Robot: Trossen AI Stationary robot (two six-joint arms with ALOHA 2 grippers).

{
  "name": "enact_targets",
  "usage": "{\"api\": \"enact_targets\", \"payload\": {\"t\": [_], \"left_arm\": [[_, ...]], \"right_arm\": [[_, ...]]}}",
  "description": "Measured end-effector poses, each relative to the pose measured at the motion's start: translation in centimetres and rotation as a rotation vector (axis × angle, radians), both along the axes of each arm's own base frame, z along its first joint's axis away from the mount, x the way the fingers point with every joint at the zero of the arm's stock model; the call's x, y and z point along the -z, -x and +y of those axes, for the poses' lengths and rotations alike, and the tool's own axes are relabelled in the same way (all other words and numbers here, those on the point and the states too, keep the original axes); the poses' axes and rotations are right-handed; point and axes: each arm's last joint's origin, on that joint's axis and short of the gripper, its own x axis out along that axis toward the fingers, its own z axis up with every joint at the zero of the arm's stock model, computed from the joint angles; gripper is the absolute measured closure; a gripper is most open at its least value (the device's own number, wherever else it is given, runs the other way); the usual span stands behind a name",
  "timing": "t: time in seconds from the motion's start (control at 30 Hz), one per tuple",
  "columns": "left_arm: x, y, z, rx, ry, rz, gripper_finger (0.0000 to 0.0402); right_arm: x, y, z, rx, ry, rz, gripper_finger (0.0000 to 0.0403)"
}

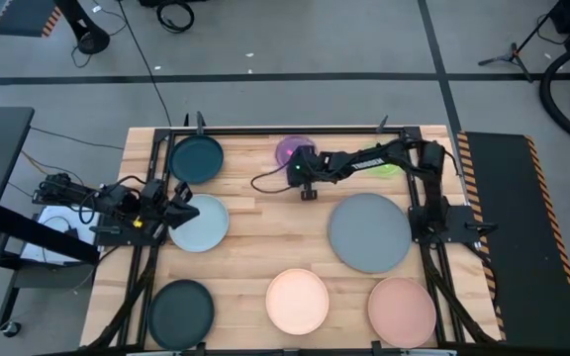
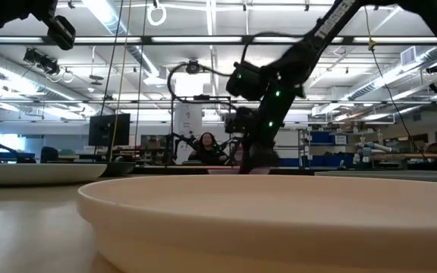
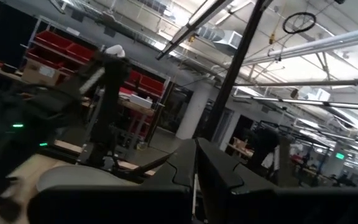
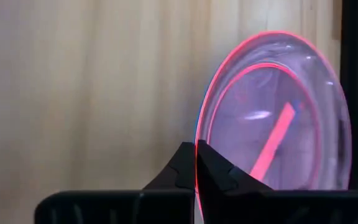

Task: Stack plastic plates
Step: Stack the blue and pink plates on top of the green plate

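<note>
A small translucent red-pink plate (image 1: pixel 292 149) (image 4: pixel 272 118) sits at the table's far middle, with my right gripper (image 1: pixel 296 169) (image 4: pixel 196 163) shut on its rim. Beside it a small green plate (image 1: pixel 386 169) shows partly under the right arm. Flat on the wood lie two dark teal plates (image 1: pixel 197 158) (image 1: pixel 181 311), a pale blue-grey plate (image 1: pixel 202 224), the large grey plate (image 1: pixel 369 232), a cream plate (image 1: pixel 298 301) (image 2: pixel 279 220) and a pink plate (image 1: pixel 402 310). My left gripper (image 1: pixel 182 208) (image 3: pixel 196 180) waits shut at the left, over the pale plate's edge. My right gripper pinches the red-pink plate's rim (image 4: pixel 198 134) between its two fingers, on the side nearest the arm. The fingers come slanting down from the table's right. The plate stretches away beyond the fingertips; whether that edge is off the wood I cannot tell.
A black rail (image 4: pixel 356 93) runs along the table's far edge just behind the red-pink plate. Bare wood (image 1: pixel 265 213) lies between the plates at the table's middle. A person (image 2: pixel 204 146) sits far off in the room behind the table.
</note>
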Motion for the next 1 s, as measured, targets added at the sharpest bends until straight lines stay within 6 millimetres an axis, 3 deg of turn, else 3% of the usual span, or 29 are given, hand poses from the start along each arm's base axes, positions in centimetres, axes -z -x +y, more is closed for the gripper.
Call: {"api": "enact_targets", "payload": {"t": [0.23,0.33,0.47,0.6,0.8,1.0], "left_arm": [[0.1,0.0,0.0,-0.014,0.002,0.011,0.0379],[0.2,-0.1,0.0,-0.014,-0.002,0.025,0.0379],[0.3,-0.1,0.0,-0.006,0.015,0.035,0.0379],[0.6,-0.2,0.0,-0.002,0.018,0.068,0.0379],[0.7,-0.2,0.0,-0.01,0.01,0.078,0.0379],[0.7,-0.2,0.0,-0.035,0.008,0.078,0.0379]], "right_arm": [[-6.6,3.0,2.6,0.094,-0.01,0.006,0.0397],[-9.0,5.3,2.3,0.221,-0.011,0.011,0.0397],[-10.4,8.8,1.4,0.439,0.024,0.046,0.0397],[-9.4,12.3,0.4,0.661,-0.045,0.083,0.0397],[-4.8,16.9,-0.5,0.91,-0.098,0.149,0.0397],[-2.5,18.0,0.0,0.932,-0.103,0.149,0.0395]]}}
